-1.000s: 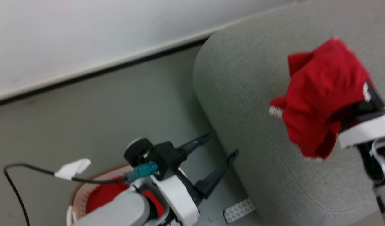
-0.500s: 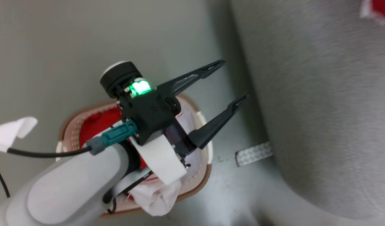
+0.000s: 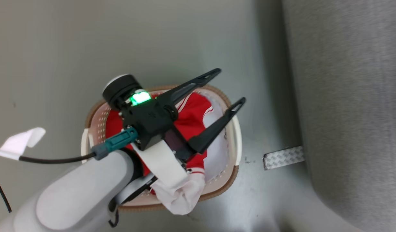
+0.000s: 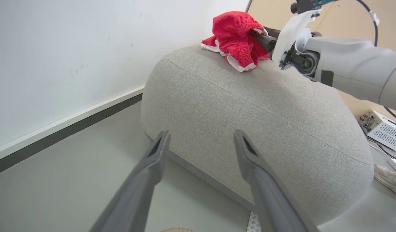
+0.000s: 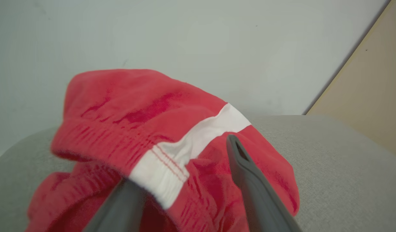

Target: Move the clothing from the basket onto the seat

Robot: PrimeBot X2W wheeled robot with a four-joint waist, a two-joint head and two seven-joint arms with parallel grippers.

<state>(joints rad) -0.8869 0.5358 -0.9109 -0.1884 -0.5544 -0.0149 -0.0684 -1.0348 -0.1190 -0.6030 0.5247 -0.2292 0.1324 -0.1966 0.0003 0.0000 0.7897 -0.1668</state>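
Observation:
The white basket with a brown rim stands on the floor, holding red and white clothing; a white piece hangs over its near rim. My left gripper hovers above it, open and empty, also seen as the left gripper facing the seat. The grey seat rises to the right. On top of the seat lies a red garment with my right gripper against it. In the right wrist view the garment drapes over the spread fingers of my right gripper.
A silver tape strip lies on the floor by the seat's base. A black cable with a white tag runs at the left. A white wall and dark baseboard stand behind. A white box and a shoe are beyond the seat.
The head camera has swung down from the seat to the basket. My right gripper held the red garment over the seat; its fingers now stand apart with the garment on the seat.

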